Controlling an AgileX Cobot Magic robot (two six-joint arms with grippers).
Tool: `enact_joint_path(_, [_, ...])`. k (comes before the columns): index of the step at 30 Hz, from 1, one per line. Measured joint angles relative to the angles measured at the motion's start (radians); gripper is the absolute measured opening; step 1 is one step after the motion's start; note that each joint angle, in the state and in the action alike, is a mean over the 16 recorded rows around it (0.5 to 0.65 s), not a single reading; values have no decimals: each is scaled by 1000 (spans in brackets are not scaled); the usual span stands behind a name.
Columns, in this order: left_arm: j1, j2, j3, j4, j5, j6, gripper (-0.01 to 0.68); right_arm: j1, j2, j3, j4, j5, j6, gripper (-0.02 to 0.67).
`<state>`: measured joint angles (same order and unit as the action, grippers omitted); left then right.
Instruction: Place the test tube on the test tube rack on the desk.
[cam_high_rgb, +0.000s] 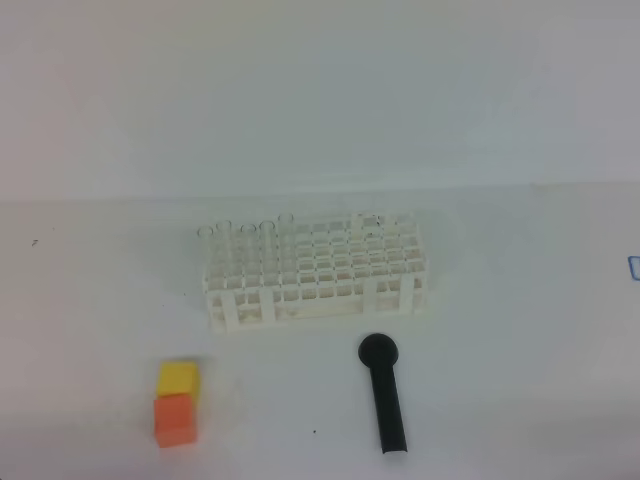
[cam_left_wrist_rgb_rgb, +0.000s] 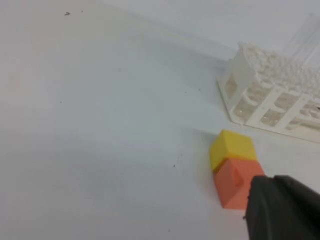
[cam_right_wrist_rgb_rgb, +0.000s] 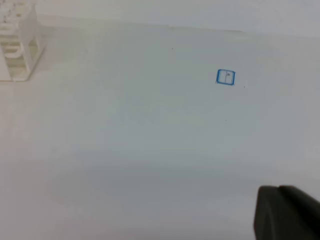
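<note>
The white test tube rack (cam_high_rgb: 315, 270) stands on the white desk (cam_high_rgb: 100, 300) at the middle back. Several clear test tubes (cam_high_rgb: 248, 236) stand upright in its back left holes, and one shows in the left wrist view (cam_left_wrist_rgb_rgb: 300, 45). I see no tube lying loose or held. Neither gripper shows in the exterior view. A black part of my left gripper (cam_left_wrist_rgb_rgb: 282, 210) shows at the lower right of its view, beside the cubes. A black part of my right gripper (cam_right_wrist_rgb_rgb: 287, 212) hangs over bare desk, with the rack's end (cam_right_wrist_rgb_rgb: 17, 50) far left. The jaws are hidden.
A black round-headed stick (cam_high_rgb: 385, 395) lies in front of the rack, right of centre. A yellow cube (cam_high_rgb: 178, 378) touches an orange cube (cam_high_rgb: 175, 420) at the front left, both also in the left wrist view (cam_left_wrist_rgb_rgb: 232, 147). A small blue square mark (cam_right_wrist_rgb_rgb: 225, 77) is on the right.
</note>
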<state>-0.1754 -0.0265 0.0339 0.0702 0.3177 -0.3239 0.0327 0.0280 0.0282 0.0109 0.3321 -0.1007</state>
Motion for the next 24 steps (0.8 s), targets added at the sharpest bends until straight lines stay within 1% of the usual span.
enact_joint_path(4, [19, 0, 0, 2, 3, 0, -1, 0, 0, 0, 0, 0, 0, -1])
enact_joint_path(9, [72, 0, 0, 2, 5, 0, -1, 0, 0, 0, 0, 0, 0, -1])
enact_joint_path(13, [127, 0, 0, 2, 5, 0, -1, 0, 0, 0, 0, 0, 0, -1])
enact_joint_path(20, [249, 1, 0, 2, 5, -1, -1, 0, 0, 0, 0, 0, 0, -1])
enact_joint_path(24, [299, 1, 0, -2, 0, 21, -1, 0, 0, 0, 0, 0, 0, -1])
